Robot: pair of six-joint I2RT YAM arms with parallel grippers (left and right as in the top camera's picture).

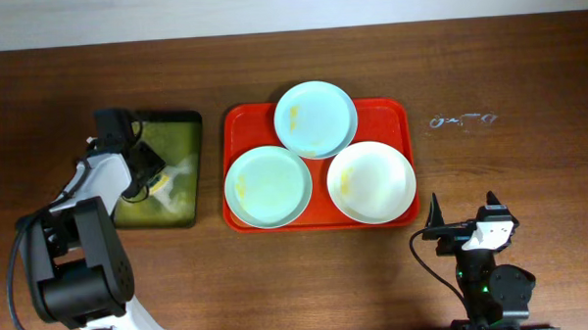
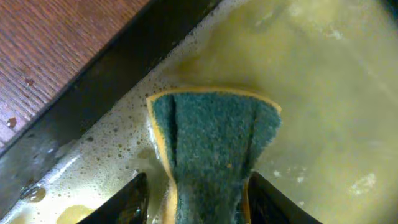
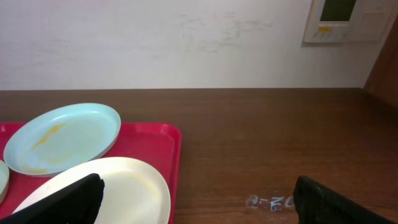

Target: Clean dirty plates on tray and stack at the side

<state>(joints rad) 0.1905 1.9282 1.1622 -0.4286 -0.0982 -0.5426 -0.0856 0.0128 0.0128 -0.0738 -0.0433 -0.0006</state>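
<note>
The red tray lies mid-table with three plates on it. A pale blue-green plate with a yellow smear is at the back, a second smeared one is front left, and a white plate is front right. My left gripper is down in the dark tray. In the left wrist view its fingers pinch a green and yellow sponge in soapy water. My right gripper is open and empty, just right of the red tray's front corner. The right wrist view shows its fingers, the white plate and the back plate.
The dark green-black tray holds foamy yellowish water and stands left of the red tray. White scribbled marks are on the wood right of the red tray. A wall with a control panel is behind the table.
</note>
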